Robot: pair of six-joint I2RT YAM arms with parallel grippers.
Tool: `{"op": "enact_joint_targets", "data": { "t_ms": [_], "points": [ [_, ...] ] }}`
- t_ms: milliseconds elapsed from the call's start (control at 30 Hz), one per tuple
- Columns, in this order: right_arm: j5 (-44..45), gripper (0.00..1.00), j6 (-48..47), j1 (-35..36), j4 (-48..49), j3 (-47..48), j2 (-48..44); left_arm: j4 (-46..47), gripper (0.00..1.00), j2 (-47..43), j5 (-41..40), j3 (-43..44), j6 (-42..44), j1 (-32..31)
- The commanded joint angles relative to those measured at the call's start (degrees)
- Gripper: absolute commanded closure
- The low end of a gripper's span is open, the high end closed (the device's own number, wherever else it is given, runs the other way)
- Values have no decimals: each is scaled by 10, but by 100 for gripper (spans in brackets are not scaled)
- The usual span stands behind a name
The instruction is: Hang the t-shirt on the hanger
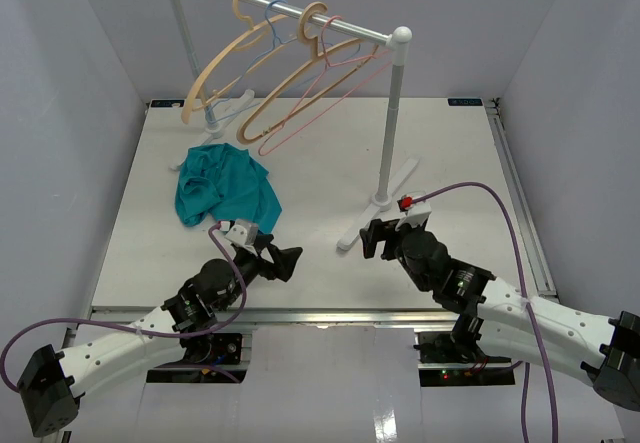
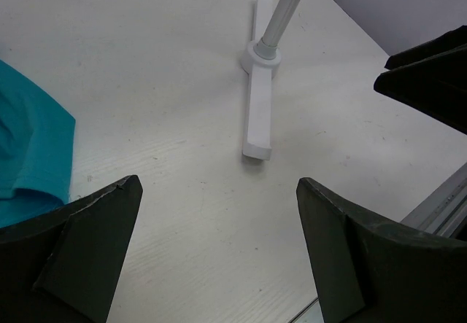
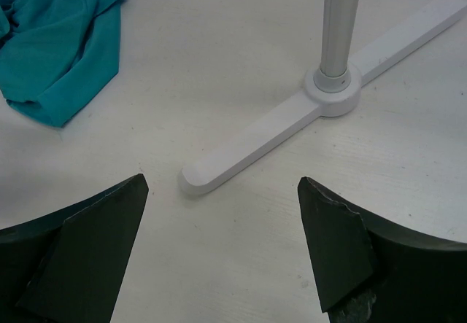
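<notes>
The teal t-shirt [image 1: 222, 185] lies crumpled on the white table, left of centre. It also shows at the left edge of the left wrist view [image 2: 29, 148] and at the top left of the right wrist view [image 3: 58, 46]. The thin pink hanger [image 1: 300, 125] hangs on the rack rail at the back, rightmost of the hangers. My left gripper [image 1: 290, 261] [image 2: 219, 184] is open and empty, low over the table, near and right of the shirt. My right gripper [image 1: 370, 238] [image 3: 222, 181] is open and empty, close to the rack's foot.
A white clothes rack stands at the back, with its rail [image 1: 290, 8], right pole [image 1: 392, 113] and flat foot [image 2: 259, 104] [image 3: 292, 122]. Two beige hangers [image 1: 225, 63] and a light-blue hanger [image 1: 270, 38] hang beside the pink one. Grey walls enclose the table.
</notes>
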Motion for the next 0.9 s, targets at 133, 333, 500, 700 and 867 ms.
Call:
{"op": "enact_joint_targets", "data": {
  "t_ms": [133, 333, 500, 700, 867],
  "points": [
    [20, 10, 13, 1, 9, 30, 2, -24, 3, 14, -92, 11, -41, -2],
    [44, 10, 10, 1, 16, 16, -11, -223, 8, 95, -303, 80, -217, 4],
    [1, 9, -11, 2, 33, 7, -32, -324, 14, 165, -328, 133, -291, 27],
    [-28, 8, -22, 1, 51, -6, -49, -281, 18, 241, -254, 147, -263, 120],
    [-31, 8, -21, 1, 45, -4, -56, -236, 21, 311, -204, 156, -231, 148]
  ]
}}
